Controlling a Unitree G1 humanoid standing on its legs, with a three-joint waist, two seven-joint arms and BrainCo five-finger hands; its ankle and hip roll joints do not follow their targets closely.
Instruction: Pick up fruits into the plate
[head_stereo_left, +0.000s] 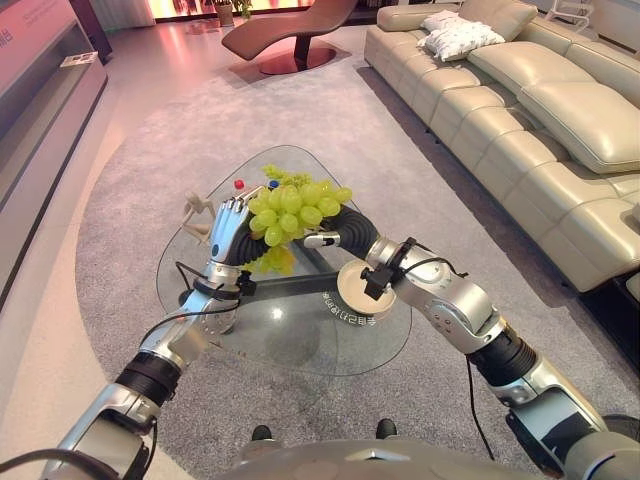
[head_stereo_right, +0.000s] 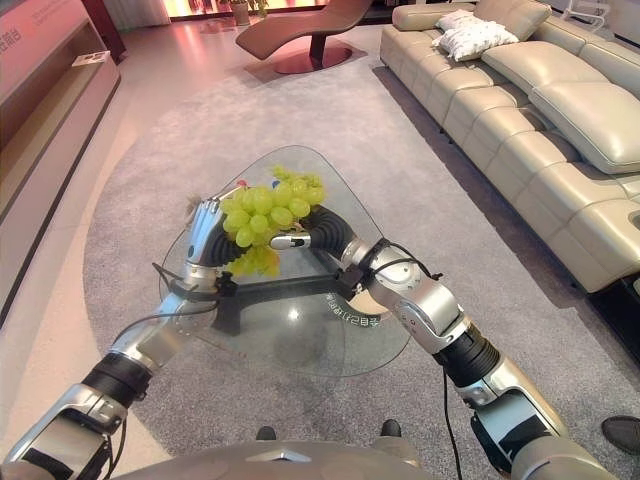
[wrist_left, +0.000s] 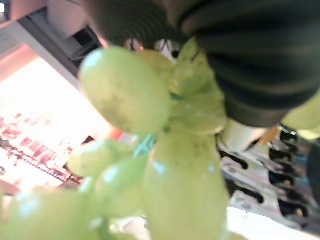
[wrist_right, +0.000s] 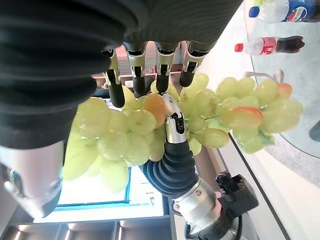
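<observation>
Large bunch of pale green grapes is off the table, held in the air between both hands above the far part of the rounded-triangular clear glass coffee table. Long axis runs roughly left to right across the robot's front. Right hand comes in from the right, fingers open at the bunch; right wrist view shows dark fingertips buried among the grapes. Left hand stands upright against the bunch's left end, fingers straight, gripping it. Small round pale plate lies on the glass just under the right forearm, nearer the robot: judged next travel is down and back.
</observation>
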